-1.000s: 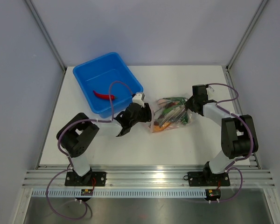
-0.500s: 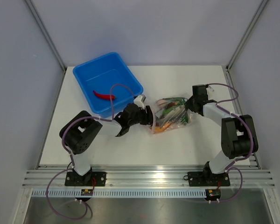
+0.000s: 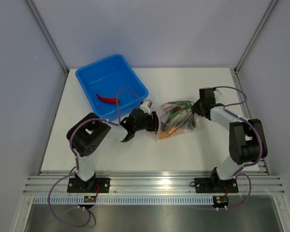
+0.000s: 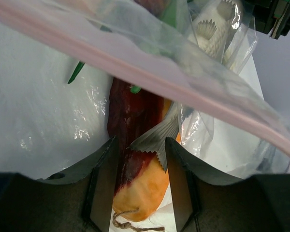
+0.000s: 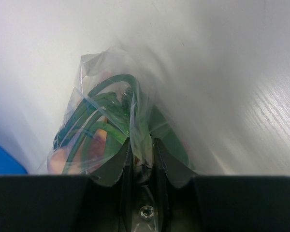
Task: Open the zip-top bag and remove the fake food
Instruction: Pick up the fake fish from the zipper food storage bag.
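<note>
- The left gripper (image 4: pixel 141 147) sits at the mouth of the zip-top bag (image 3: pixel 182 122), near the middle of the overhead view. Its jaws stand about half apart. A red-and-orange piece (image 4: pixel 135 164) and a grey fish tail (image 4: pixel 157 137) lie between the jaws. The piece nearly fills the gap, so I cannot tell whether the jaws are squeezing it or only straddling it.
- The right gripper (image 5: pixel 141 143) is closed narrow on a fold of clear plastic. It pinches the bag's far end, to the right of centre in the overhead view.
- The bag lies flat on the white table (image 3: pixel 135 152), stretched between the two grippers. Its pink zip strip (image 4: pixel 150 79) runs diagonally across the left wrist view, above the fingers.
- Progress, as I judge it: the bag looks open, since the left fingers seem to reach under the strip to the food. One red chili (image 3: pixel 106 98) already lies in the blue tub (image 3: pixel 94 77) at upper left.
- Most of the fake food (image 3: pixel 170 128) is still inside. That includes green beans (image 5: pixel 94 116), orange pieces and a pale ridged piece (image 4: pixel 215 34).
- What is left is to draw those pieces out one by one.
- In the way: loose plastic drapes over the pieces, and the fish tail overlaps the red-and-orange piece. A pull may therefore drag two things or catch the film.
- The tub stands just beside the left arm, touching nothing else.
</note>
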Robot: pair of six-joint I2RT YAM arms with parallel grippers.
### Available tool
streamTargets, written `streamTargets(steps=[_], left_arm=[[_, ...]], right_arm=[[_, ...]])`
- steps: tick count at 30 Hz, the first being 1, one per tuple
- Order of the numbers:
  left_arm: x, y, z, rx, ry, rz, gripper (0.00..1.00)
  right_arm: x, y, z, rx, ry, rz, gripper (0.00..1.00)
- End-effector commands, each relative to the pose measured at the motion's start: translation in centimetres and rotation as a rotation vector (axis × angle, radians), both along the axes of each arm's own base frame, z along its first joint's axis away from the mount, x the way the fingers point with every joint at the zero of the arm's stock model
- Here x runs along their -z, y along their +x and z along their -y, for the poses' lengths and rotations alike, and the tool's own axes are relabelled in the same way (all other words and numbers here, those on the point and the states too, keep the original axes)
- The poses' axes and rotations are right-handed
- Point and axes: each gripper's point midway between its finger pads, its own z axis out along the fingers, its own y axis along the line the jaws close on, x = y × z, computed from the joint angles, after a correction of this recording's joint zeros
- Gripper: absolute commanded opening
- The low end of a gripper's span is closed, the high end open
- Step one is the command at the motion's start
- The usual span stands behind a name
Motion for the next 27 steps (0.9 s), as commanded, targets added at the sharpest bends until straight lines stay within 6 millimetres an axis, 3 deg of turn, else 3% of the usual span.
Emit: streamTargets(steps=[1,7,15,27], left_arm=[[-1.9,0.1,1.8,0.054,-0.086,0.036,0.44],[-1.6,0.1,2.3,0.063,-0.084,0.024,0.35],[-2.2,0.4,1.9,0.042,-0.072,0.059,0.0],[-4.0,0.0,-1.2,-0.051,-0.037,0.157,0.0]], right_arm=[[-0.2,-0.4,-0.2,-0.016,0.006,0.0,0.0],[-0.2,-0.4,-0.2,-0.017,0.007,0.0,0.0],[0.0,-0.5,-0.1,-0.01,0.009,-0.008,0.0],[-0.5,-1.4,2.5,0.149,-0.031,-0.005,0.0]])
